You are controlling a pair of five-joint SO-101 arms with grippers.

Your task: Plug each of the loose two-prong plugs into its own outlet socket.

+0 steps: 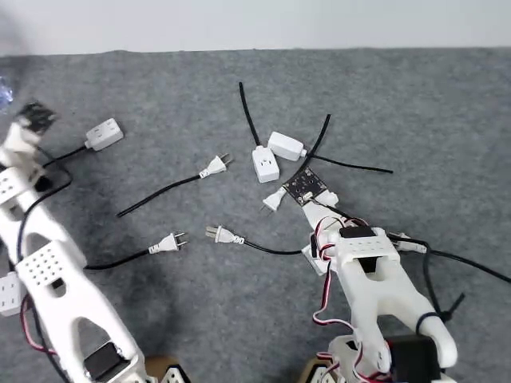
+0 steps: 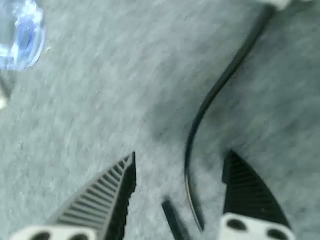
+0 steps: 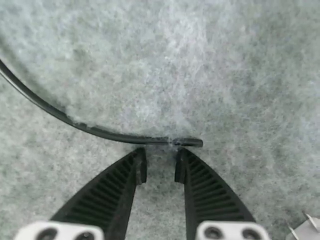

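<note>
Black cord end (image 3: 187, 143) just beyond right claw (image 3: 160, 159)

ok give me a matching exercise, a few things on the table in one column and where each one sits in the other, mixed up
Things
1. lone white plastic outlet socket
2. two white plastic outlet sockets side by side
3. two white two-prong plugs, prongs facing each other
4. end of a thin black cord

Places
a. middle of the grey felt mat, ahead of the right arm
b. just past the tips of the right arm's jaws
c. far left, by the left arm
d. near side, in the gap between the two arms

Pairs: 1-c, 2-a, 3-d, 4-b
</note>
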